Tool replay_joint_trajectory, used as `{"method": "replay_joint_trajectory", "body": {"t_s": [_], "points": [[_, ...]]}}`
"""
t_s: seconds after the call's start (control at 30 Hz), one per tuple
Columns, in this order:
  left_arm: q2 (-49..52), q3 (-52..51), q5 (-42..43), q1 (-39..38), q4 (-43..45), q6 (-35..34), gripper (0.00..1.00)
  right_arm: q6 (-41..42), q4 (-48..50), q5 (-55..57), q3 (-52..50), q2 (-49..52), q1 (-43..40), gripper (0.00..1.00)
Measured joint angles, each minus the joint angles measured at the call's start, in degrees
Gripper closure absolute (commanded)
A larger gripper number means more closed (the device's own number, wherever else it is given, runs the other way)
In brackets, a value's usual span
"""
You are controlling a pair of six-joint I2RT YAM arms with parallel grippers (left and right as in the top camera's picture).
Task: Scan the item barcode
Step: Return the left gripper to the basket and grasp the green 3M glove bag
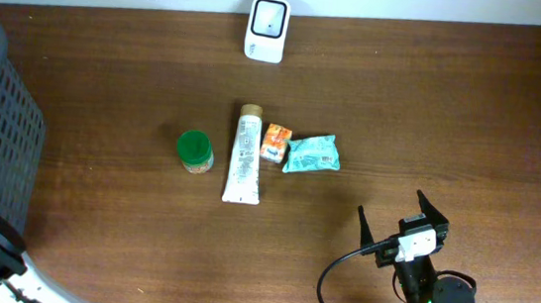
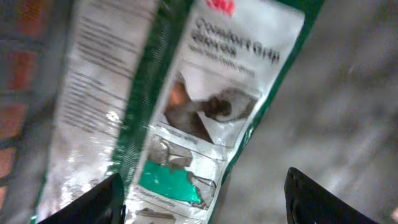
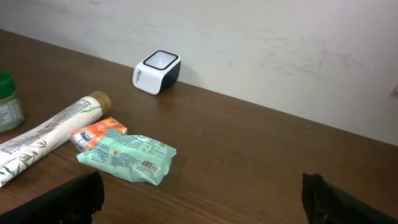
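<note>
Overhead | tube (image 1: 244,155) lengthwise toward scanner (image 1: 268,16) | cap end nearest it

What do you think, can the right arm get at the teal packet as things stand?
Probably yes: the right tool stands open, facing the teal packet, with only bare table between them.

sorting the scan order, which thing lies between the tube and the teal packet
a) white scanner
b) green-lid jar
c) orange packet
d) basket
c: seen from overhead, the orange packet sits in the gap between the tube and the teal packet.
</note>
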Motion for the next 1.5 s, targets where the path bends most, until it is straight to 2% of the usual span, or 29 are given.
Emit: {"method": "replay_joint_trajectory", "body": {"t_s": [0.2, 0.37, 0.43, 0.47, 0.53, 0.57, 0.67, 1.13, 1.5], "points": [[4.2, -0.8, -1.7, 0.0, 1.7, 2.9, 0.21, 0.0, 0.0, 0.0, 0.0, 0.0, 0.0, 0.02], [4.6, -0.5, -2.3, 0.3, 3.2, 3.1, 0.21, 0.0, 0.0, 0.0, 0.0, 0.0, 0.0, 0.02], [5.3, 0.3, -2.3, 0.3, 3.8, 3.1, 0.24, 0.0, 0.0, 0.0, 0.0, 0.0, 0.0, 0.02], [5.6, 0.6, -2.3, 0.3, 3.9, 3.1, 0.29, 0.0, 0.0, 0.0, 0.0, 0.0, 0.0, 0.02], [6.2, 1.2, -2.2, 0.3, 4.2, 3.1, 0.48, 0.0, 0.0, 0.0, 0.0, 0.0, 0.0, 0.02], [6.4, 1.3, -2.1, 0.3, 4.3, 3.0, 0.59, 0.0, 0.0, 0.0, 0.0, 0.0, 0.0, 0.02], [7.0, 1.6, -2.1, 0.3, 4.8, 3.2, 1.00, 0.0, 0.0, 0.0, 0.0, 0.0, 0.0, 0.01], [5.8, 0.9, -7.5, 0.1, 3.3, 3.5, 1.00, 0.0, 0.0, 0.0, 0.0, 0.0, 0.0, 0.01], [-4.7, 0.1, -1.8, 0.3, 2.3, 4.6, 1.00, 0.0, 0.0, 0.0, 0.0, 0.0, 0.0, 0.02]]}}
